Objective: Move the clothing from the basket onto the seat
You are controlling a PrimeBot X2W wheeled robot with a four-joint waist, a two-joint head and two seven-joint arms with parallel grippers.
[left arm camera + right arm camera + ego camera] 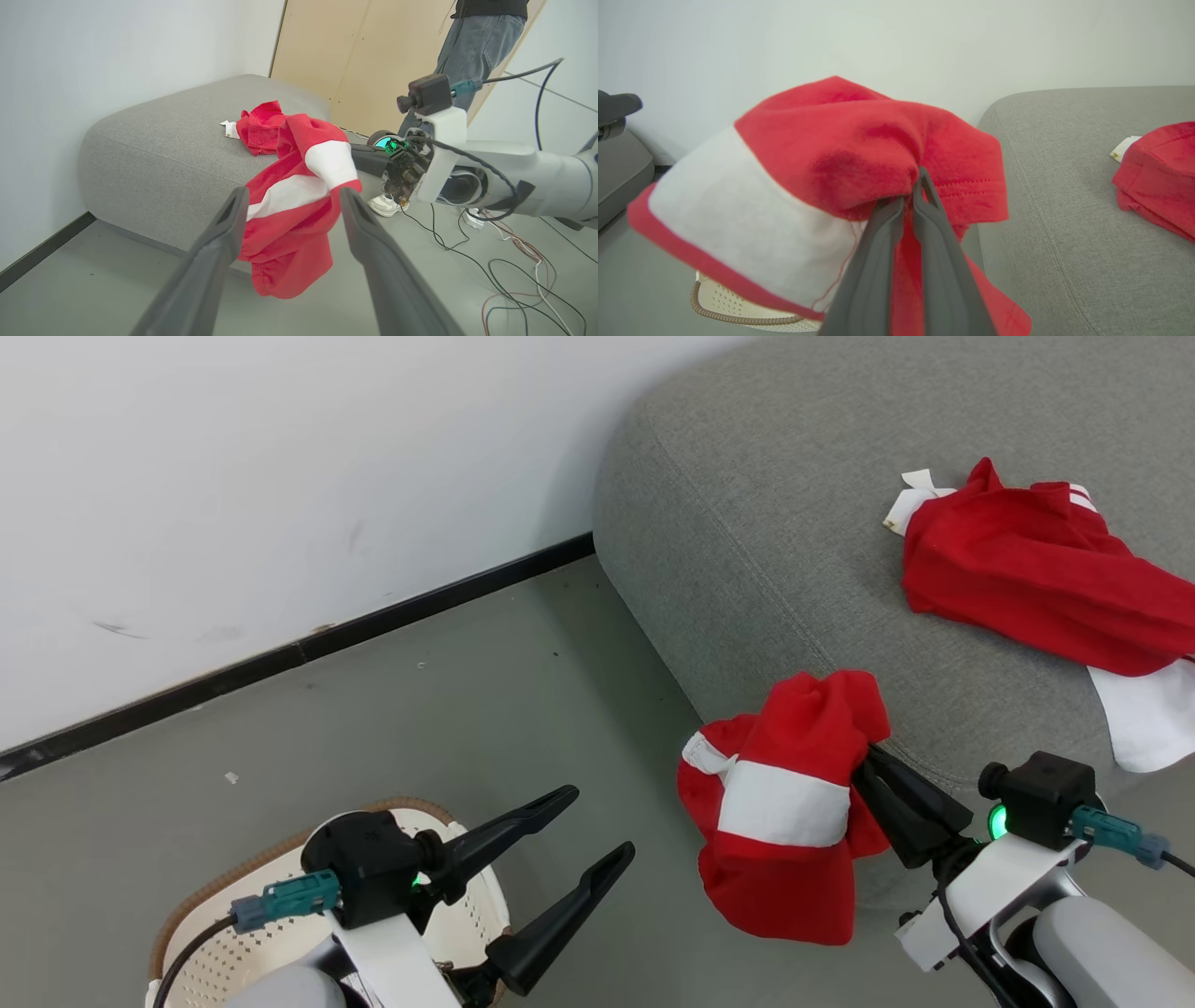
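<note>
Presently, item by item.

Right gripper [911,193]: jaws pinched almost together on a fold of the red garment [780,807], with the fingertips buried in the cloth.

Red garment: red with a broad white band. It hangs in a bunch, off the floor [448,709], just beside the rounded front corner of the seat [766,551]. Whether it brushes the upholstery cannot be told. It is not yet on the cushion top.

Second garment [1036,569]: red with white trim, lying crumpled on top of the seat, well apart from the held one.

Basket [229,882]: stands on the floor at the robot's left, partly hidden by the left arm. The brown rim and perforated cream wall show, but its contents cannot be told.

Left gripper [597,821]: jaws wide apart, holding nothing, reaching past the basket's right rim and pointing towards the hanging garment.

Step in hand, as judged: the carry from basket to seat, with one piece delivered and one in the air.

Next move calls for lifting the bunch high enough for its drooping tail to clear the seat's side. It then needs taking well inward over the top before the jaws part. Dropped too near the curved edge, soft cloth would likely slide to the floor.

Also present: a person's legs [472,42] beyond the seat.
</note>
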